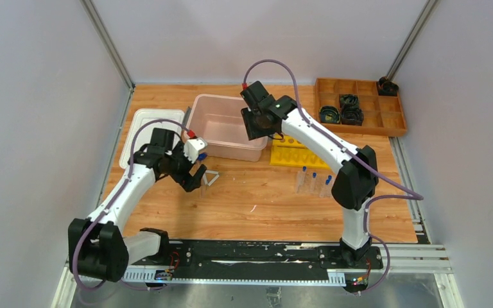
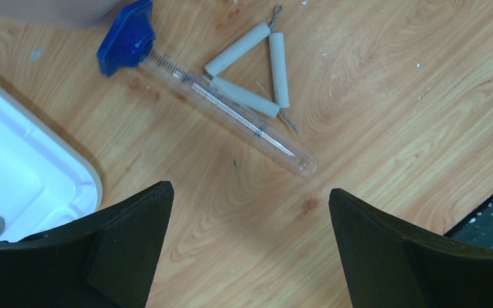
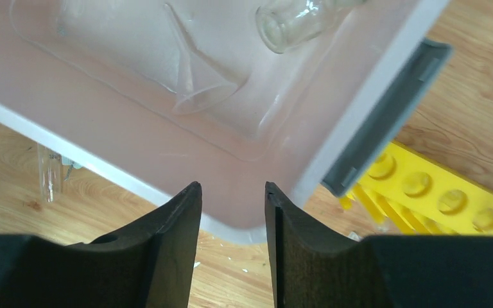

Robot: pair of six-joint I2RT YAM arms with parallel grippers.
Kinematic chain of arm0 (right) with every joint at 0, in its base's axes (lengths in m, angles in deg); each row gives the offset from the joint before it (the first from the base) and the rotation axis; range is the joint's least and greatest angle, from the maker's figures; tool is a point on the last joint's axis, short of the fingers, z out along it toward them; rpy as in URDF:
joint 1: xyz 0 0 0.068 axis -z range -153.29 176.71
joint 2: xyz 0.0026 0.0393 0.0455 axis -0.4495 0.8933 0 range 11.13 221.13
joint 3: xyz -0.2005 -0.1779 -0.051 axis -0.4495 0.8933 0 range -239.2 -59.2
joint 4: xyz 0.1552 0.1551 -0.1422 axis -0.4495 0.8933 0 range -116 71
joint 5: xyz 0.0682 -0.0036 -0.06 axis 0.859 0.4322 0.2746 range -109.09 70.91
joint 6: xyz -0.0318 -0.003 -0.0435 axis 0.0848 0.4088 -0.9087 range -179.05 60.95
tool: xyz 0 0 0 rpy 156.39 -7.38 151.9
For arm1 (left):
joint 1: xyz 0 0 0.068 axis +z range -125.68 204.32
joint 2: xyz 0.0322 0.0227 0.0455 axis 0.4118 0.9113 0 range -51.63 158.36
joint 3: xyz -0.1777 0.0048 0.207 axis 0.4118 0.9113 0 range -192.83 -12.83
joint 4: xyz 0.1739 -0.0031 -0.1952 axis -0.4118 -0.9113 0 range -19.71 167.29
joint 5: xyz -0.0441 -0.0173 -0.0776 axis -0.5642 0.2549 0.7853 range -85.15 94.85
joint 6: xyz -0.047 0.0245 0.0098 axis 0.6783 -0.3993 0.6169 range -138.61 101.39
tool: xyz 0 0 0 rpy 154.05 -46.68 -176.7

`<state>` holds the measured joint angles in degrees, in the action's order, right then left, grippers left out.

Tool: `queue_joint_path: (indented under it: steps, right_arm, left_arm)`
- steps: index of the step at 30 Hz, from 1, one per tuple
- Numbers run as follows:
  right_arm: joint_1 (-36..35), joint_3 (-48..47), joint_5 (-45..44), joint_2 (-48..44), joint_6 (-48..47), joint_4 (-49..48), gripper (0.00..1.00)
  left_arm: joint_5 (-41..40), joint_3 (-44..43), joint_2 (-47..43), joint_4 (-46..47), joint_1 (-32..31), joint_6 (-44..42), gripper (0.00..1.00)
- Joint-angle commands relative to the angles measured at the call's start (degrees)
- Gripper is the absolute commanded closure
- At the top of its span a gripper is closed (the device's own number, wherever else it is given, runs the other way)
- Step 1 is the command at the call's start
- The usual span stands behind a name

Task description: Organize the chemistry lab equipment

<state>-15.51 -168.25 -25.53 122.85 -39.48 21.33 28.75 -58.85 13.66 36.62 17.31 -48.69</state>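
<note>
Your left arm (image 1: 125, 196) hangs its jaws wide over the measuring cylinder (image 2: 244, 123). The cylinder lies flat on the surface with its blue foot (image 2: 125, 38) toward the pink bin (image 1: 228, 149) and its body touching a triangle of pale sticks (image 2: 278, 70). Close there carelessly and, I judge, you catch a stick along with the glass, or the round cylinder rolls out from between the jaws toward the white tray (image 2: 19, 167) just beside it. Your right arm (image 1: 314, 135) has its jaws narrow and empty above the bin's edge, with the funnel (image 3: 196, 77) and a clear glass vessel (image 3: 289, 22) lying inside. Drop lower there and you may strike the rim or shove the bin against the yellow rack (image 3: 436, 196) just beside it. Four capped tubes (image 1: 313, 183) lie flat near that arm's elbow, so a wide swing could knock them away. The surface is pale wood flecked with white chips. A brown compartment tray (image 1: 330, 88) holding black rings (image 1: 350, 114) sits at its far right corner. Plain grey walls close in on three sides.
</note>
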Motion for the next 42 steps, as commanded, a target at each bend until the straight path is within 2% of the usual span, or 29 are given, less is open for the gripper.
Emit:
queue_joint_path:
  steps: [1, 10, 16, 25, 28, 38, 40, 42]
  right_arm:
    - [-0.35, 3.58, -4.42, -4.71, 0.58, -1.01, 0.54]
    - [-0.44, 13.03, -6.29, -13.21, 2.13, -5.73, 0.55]
    - [-1.27, 17.13, -6.59, -18.22, 3.29, -8.96, 0.59]
    - [-3.33, 19.51, -7.29, -19.23, 4.5, -9.38, 0.66]
    - [-4.02, 20.24, -7.58, -19.52, 4.6, -9.63, 0.7]
    - [-4.2, 20.58, -8.09, -19.8, 4.06, -9.89, 0.78]
    - [-4.2, 20.26, -8.38, -19.43, 3.69, -9.9, 0.79]
    - [-4.2, 20.0, -8.5, -19.26, 3.5, -9.89, 0.79]
  left_arm:
    - [-5.9, 0.79, 2.96, 8.26, -4.14, 1.34, 0.03]
    - [-10.47, 3.51, 9.99, 14.98, -6.35, 1.87, 0.08]
    - [-8.01, 4.8, 12.91, 16.88, -6.44, 1.73, 0.13]
    - [-3.48, 5.81, 15.4, 16.47, -6.44, 0.24, 0.24]
    - [-4.63, 5.71, 15.53, 15.29, -6.44, -1.02, 0.31]
    - [-7.85, 5.68, 9.54, 7.56, -6.44, -7.7, 0.66]
    - [-9.1, 5.68, 9.68, 5.29, -6.4, -9.29, 0.7]
    - [-10.25, 5.77, 9.8, 4.07, -6.36, -10.35, 0.71]
